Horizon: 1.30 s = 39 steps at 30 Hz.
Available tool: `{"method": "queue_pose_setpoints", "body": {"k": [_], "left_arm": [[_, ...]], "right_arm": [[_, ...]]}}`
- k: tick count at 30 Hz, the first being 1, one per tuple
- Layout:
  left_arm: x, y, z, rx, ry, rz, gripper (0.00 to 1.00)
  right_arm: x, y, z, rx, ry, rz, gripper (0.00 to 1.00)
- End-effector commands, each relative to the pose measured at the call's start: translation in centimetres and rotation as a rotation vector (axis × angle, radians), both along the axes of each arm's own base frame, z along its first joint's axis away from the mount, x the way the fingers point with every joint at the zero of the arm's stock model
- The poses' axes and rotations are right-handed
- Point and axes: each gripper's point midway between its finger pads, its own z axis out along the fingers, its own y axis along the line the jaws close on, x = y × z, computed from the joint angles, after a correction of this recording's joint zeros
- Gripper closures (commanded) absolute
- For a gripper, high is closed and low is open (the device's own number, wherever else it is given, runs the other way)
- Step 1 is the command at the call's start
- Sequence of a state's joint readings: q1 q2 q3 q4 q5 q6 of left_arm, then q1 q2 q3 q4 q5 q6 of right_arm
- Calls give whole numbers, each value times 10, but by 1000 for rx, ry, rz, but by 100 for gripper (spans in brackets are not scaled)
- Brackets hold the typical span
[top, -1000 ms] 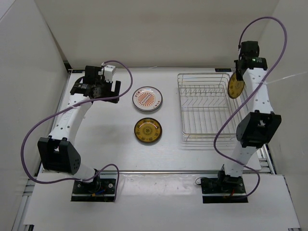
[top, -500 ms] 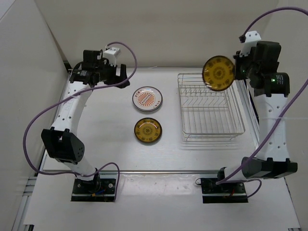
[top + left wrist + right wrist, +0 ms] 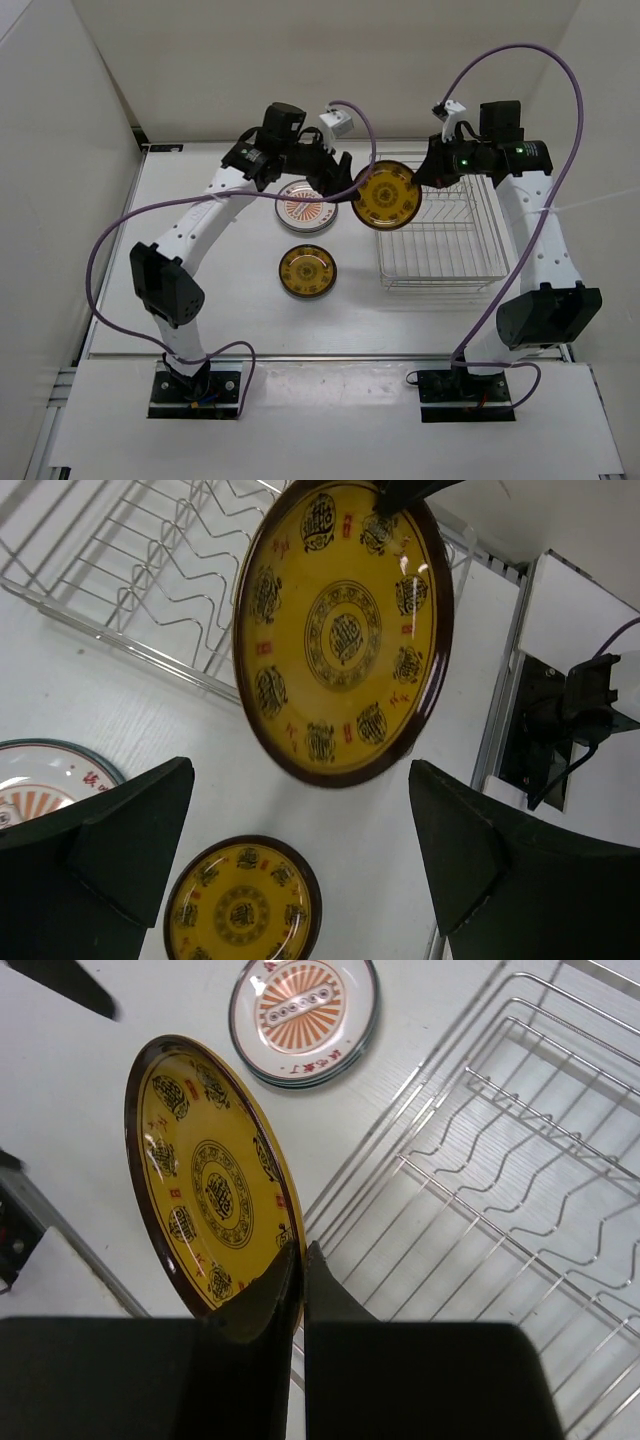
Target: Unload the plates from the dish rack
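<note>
Golden-yellow glaze inside a dark brown rim: that is the plate [image 3: 389, 196] my right jaws are clamped on. They pinch it at the edge, so it hangs tilted in the air at the left side of the dish rack [image 3: 440, 284], above the tabletop [image 3: 220, 290]. My left jaws stand wide apart just beside it, facing its patterned face. As far as I can tell they do not touch it.

I judge the plate stiff and light, with a glossy surface that will slip under a weak pinch, and it would likely chip or break if dropped. The rim is the only sensible hold. A grip at one point lets the disc swing, so I should move it gently. If my left jaws take it, they should close across the rim on the side opposite my right jaws, and be firm before those let go.

An orange-centred white plate [image 3: 306, 206] and a second golden-yellow plate [image 3: 307, 271] lie flat on the tabletop, near each other but not touching. I see no plate left among the rack's bars.
</note>
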<state>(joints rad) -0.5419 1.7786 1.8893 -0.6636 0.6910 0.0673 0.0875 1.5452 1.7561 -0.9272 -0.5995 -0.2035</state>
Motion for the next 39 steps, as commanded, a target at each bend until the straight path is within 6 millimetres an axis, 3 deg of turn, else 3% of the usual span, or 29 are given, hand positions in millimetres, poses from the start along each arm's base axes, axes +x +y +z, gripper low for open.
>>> {"method": "queue_pose_setpoints", "body": {"k": [1, 6, 10, 17, 24, 25, 26, 29, 35, 39], "left_arm": [[2, -12, 5, 1, -12, 1, 0], [12, -15, 4, 5, -2, 28, 1], [16, -16, 8, 2, -15, 38, 12], [17, -13, 21, -6, -44, 56, 20], [12, -24, 8, -10, 10, 15, 45], [12, -24, 8, -10, 10, 15, 51], [12, -24, 8, -10, 10, 15, 65], [14, -23, 8, -6, 8, 23, 78], [16, -23, -3, 3, 26, 35, 81], [15, -23, -12, 13, 52, 39, 89]], "right_arm": [[-5, 15, 29, 57, -91, 79, 100], [-7, 16, 26, 63, -80, 85, 100], [-9, 20, 16, 44, -66, 95, 100], [-10, 28, 13, 27, -73, 116, 100], [-13, 29, 18, 16, -92, 111, 100], [-13, 29, 18, 16, -92, 111, 100], [-14, 28, 14, 15, -83, 111, 100], [-15, 27, 17, 9, -93, 104, 100], [-15, 28, 16, 20, -86, 106, 100], [-17, 28, 19, 21, -95, 106, 100]]}}
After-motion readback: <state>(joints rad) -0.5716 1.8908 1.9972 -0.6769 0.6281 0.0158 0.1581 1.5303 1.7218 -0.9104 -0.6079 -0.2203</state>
